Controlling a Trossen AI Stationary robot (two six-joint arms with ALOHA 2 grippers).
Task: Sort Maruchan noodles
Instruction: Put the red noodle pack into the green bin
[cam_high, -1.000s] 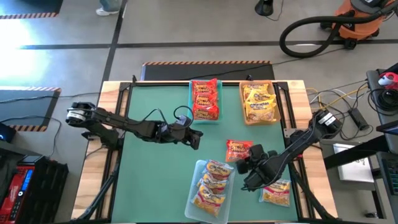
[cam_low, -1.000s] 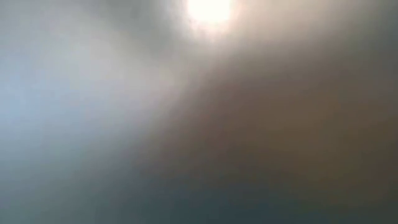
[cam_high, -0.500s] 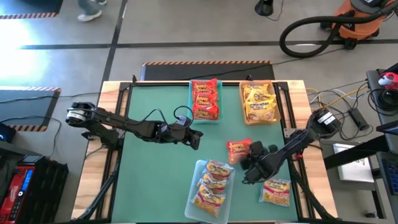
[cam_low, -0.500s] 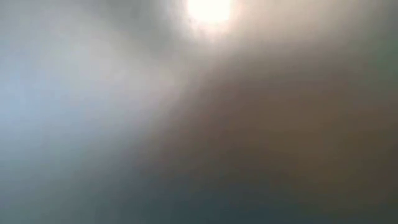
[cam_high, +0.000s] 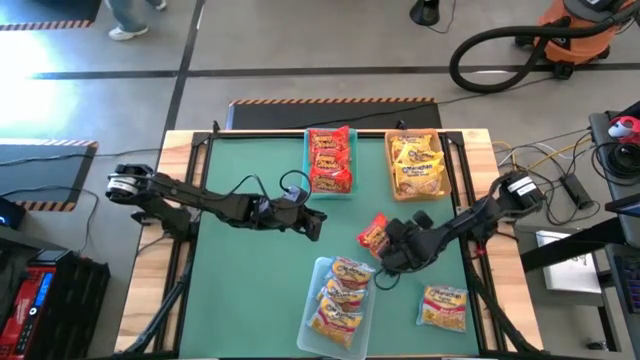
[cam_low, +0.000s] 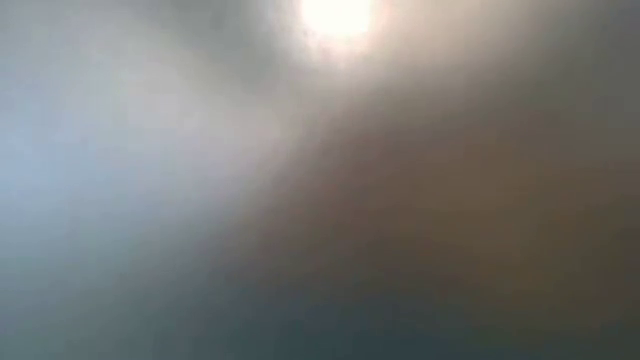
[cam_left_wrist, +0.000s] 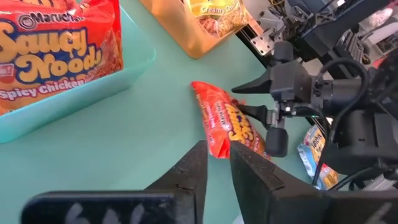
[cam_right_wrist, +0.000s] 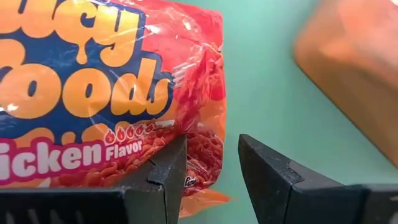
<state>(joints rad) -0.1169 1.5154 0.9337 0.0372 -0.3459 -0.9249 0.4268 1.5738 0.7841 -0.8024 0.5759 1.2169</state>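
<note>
A red Maruchan packet (cam_high: 374, 234), printed "Chicken Flavor", is at the part-open fingers of the right gripper (cam_high: 385, 243) and tilted over the green mat (cam_high: 250, 290), between the teal bin (cam_high: 330, 160) of red "Saucy Noods Spicy Chicken" packets and the clear bin (cam_high: 335, 300). Open mat is left around the left gripper (cam_high: 315, 222), whose fingers are nearly closed on nothing. One yellow packet (cam_high: 444, 307) lies by the mat's right edge.

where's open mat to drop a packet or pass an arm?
Most bare green mat lies below the left gripper, left of the clear bin. It is crowded on the right: right gripper at the red packet, near the teal bin, tan bin and loose yellow packet.
</note>
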